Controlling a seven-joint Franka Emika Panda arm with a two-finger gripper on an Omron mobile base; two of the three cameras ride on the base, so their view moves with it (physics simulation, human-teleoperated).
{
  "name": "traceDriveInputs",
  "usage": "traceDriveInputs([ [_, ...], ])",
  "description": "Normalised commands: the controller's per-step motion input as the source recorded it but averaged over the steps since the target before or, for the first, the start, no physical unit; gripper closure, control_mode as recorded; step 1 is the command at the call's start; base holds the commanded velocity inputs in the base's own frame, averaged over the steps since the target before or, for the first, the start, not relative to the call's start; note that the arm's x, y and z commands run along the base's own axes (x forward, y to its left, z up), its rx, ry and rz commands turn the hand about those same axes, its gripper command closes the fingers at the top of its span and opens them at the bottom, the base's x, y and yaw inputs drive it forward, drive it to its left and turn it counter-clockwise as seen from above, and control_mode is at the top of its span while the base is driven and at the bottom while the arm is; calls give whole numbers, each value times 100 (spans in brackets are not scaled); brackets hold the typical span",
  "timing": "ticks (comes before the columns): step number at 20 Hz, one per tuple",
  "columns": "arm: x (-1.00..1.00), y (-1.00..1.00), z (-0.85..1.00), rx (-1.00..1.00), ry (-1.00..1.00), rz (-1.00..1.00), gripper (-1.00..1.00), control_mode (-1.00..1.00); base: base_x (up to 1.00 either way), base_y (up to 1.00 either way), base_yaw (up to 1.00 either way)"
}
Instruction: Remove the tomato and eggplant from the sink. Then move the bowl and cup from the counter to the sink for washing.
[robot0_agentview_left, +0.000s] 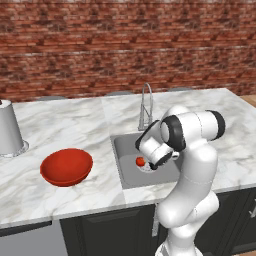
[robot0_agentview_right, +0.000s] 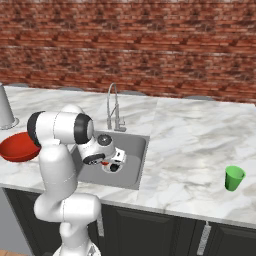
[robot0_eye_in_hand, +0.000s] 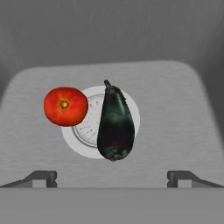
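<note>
Hovering over the grey recessed sink basin (robot0_eye_in_hand: 183, 113), jaws spread wide and empty, fingertips (robot0_eye_in_hand: 41, 178) at the frame's lower corners. Centre frame, lying across the round drain: dark purple oblong eggplant (robot0_eye_in_hand: 115, 122), long axis running bottom to top, crosswise to the gap. Just off its left side: shiny red tomato (robot0_eye_in_hand: 65, 106).

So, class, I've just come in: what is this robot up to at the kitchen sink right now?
The robot's open gripper hangs over the sink, holding nothing. On the basin floor the tomato and the eggplant lie side by side over the round drain, neither lifted yet. The red bowl sits on the counter to the sink's left, and the green cup stands on the counter to its right, both waiting their turn.
</note>
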Motion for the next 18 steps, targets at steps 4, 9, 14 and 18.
traceDriveInputs([
  [4, 3, 0, -18, 0, 0, 0, -100, -100, 0, 0, 0],
  [9, 7, 0, -16, 0, 0, 0, -100, -100, 0, 0, 0],
  [14, 7, 0, -16, 0, 0, 0, -100, -100, 0, 0, 0],
  [18, 7, 0, -13, 0, 0, 0, -100, -100, 0, 0, 0],
])
